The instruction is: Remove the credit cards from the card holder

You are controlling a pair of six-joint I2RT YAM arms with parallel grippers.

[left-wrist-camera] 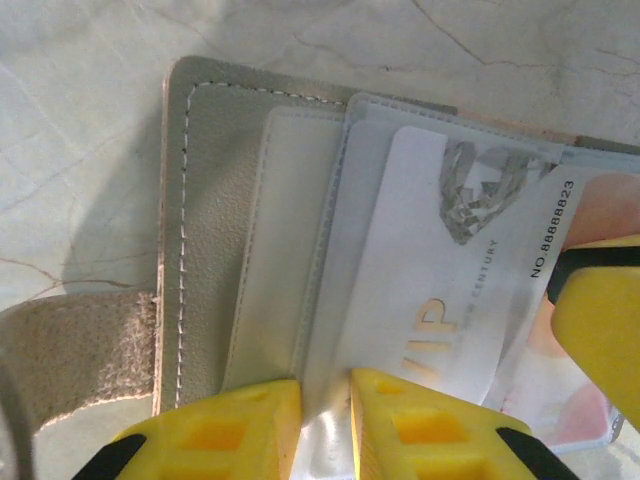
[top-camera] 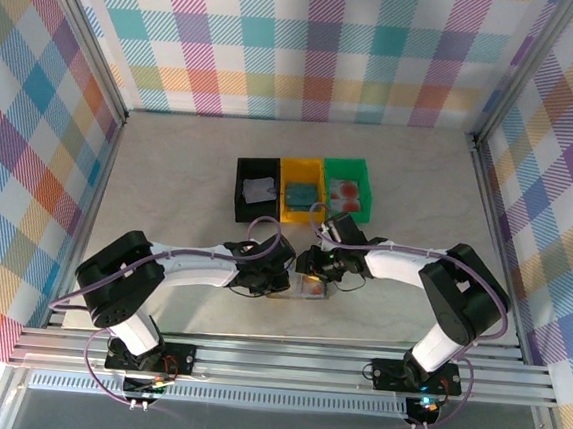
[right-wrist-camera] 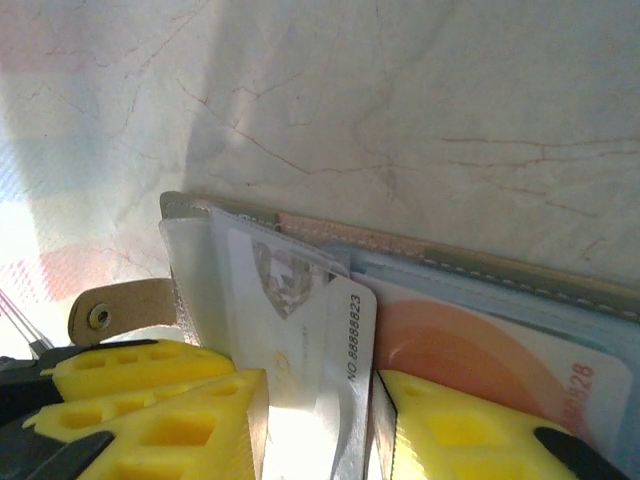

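Plaid-patterned walls (top-camera: 301, 45) in pastel colours close in a pale, marble-veined tabletop (top-camera: 169, 184), with an aluminium rail frame (top-camera: 284, 360) running along its near edge. A small grey folding card holder (top-camera: 310, 289) (left-wrist-camera: 205, 200) (right-wrist-camera: 480, 262) lies open on the tabletop, nearer that frame than the back wall.

From the holder's left, the left gripper (top-camera: 279, 274) (left-wrist-camera: 325, 405) reaches in. Its yellow fingers (left-wrist-camera: 250, 430) are drawn close together, pinching the edge of the holder's clear pocket sleeve (left-wrist-camera: 365, 150). A grey strap with a snap (left-wrist-camera: 70, 350) (right-wrist-camera: 120, 310) sticks out from the holder's edge.

A white plastic VIP card (left-wrist-camera: 430, 300) (right-wrist-camera: 350, 340) sits partly out of the sleeve, slanted across the holder. Under it, inside the holder, lies a reddish-orange card (right-wrist-camera: 470, 345).

At the holder's right, the right gripper (top-camera: 314, 267) (right-wrist-camera: 325, 390) has one yellow finger on each side of the white card's numbered end. Whether it is clamped on the card cannot be told.

Beyond the holder and apart from it, three box trays stand touching side by side:
- a black tray (top-camera: 240, 195) holding a whitish card (top-camera: 259, 187)
- a yellow tray (top-camera: 283, 189) holding a teal card (top-camera: 302, 190)
- a green tray (top-camera: 368, 197) holding a reddish card (top-camera: 347, 190)
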